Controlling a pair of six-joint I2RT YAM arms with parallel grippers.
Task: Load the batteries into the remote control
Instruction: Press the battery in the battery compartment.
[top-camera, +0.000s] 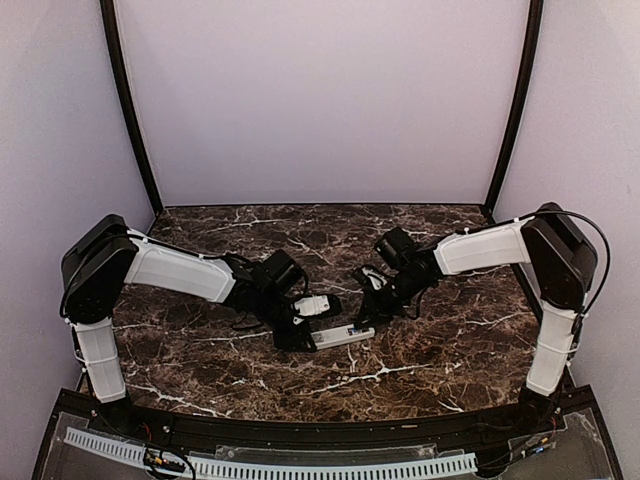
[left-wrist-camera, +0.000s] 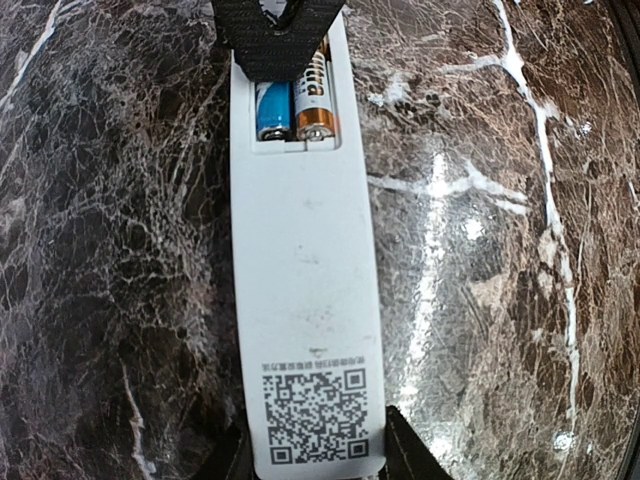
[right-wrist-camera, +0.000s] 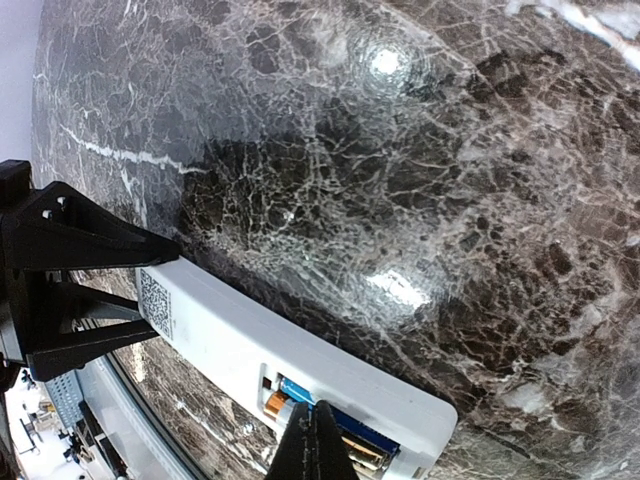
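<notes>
Remote control: the remote control (left-wrist-camera: 305, 300) lies back-up on the tabletop (top-camera: 450, 340), just below the middle of the top view. Its QR code (left-wrist-camera: 315, 415) sits at the bottom of the left wrist view.
Left gripper: your left gripper (left-wrist-camera: 320, 452) clamps the QR-code end, one finger against each long side.
Right gripper: your right gripper (right-wrist-camera: 315, 445) has its fingers pressed together with nothing between them. The tip is down in the open recess (left-wrist-camera: 296, 143), at the top of the left wrist view.
Batteries: the batteries (left-wrist-camera: 273, 110) lie side by side in the recess, a blue one on the left and a copper-ended one on the right. Their upper parts are hidden under the right fingers.
Done: both cells look to be in the recess, so you can treat loading as nearly finished.
Left to do: you cannot tell whether both are fully seated, so a last press may be needed. The recess stands uncovered.
Surface: glossy dark brown marble pattern with white veins and bright glare patches.
Room: pale lilac walls (top-camera: 320, 100) on three sides and two black posts (top-camera: 128, 110) at upper left and upper right.
</notes>
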